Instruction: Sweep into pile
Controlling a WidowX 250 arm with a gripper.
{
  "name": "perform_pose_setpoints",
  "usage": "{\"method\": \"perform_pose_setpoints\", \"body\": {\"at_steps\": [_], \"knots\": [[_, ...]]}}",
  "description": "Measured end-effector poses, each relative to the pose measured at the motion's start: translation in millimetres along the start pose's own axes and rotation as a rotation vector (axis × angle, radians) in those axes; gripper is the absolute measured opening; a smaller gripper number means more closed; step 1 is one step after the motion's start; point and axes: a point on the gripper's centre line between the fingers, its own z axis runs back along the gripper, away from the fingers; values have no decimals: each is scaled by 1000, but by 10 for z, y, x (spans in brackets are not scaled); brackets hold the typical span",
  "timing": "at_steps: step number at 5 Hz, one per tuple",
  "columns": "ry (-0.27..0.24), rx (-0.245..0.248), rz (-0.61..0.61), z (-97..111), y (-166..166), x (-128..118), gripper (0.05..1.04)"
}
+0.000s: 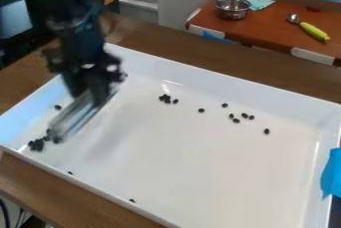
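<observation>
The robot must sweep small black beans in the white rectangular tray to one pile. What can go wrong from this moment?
The greyish tool has its lower end beside the left cluster of beans, close to the tray wall; a push could jam them there or scatter them. The lone bean left of the tool may be missed. The right-hand beans lie spread out, so one stroke might leave some behind.
</observation>
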Motion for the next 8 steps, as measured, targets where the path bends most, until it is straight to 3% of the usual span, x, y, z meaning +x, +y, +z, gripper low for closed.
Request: {"method": "perform_pose_setpoints", "body": {"at_steps": [1, 2, 3, 4, 6, 8], "knots": [[-23, -57, 31, 136, -358, 60, 365], [-44, -94, 24, 111, -805, 23, 365], [-37, -101, 17, -102, -1039, -194, 365], [-76, -95, -14, -282, -1161, -336, 365], [-142, -63, -43, -480, -1114, -367, 365], [-129, -61, -12, -473, -678, -273, 365]]}}
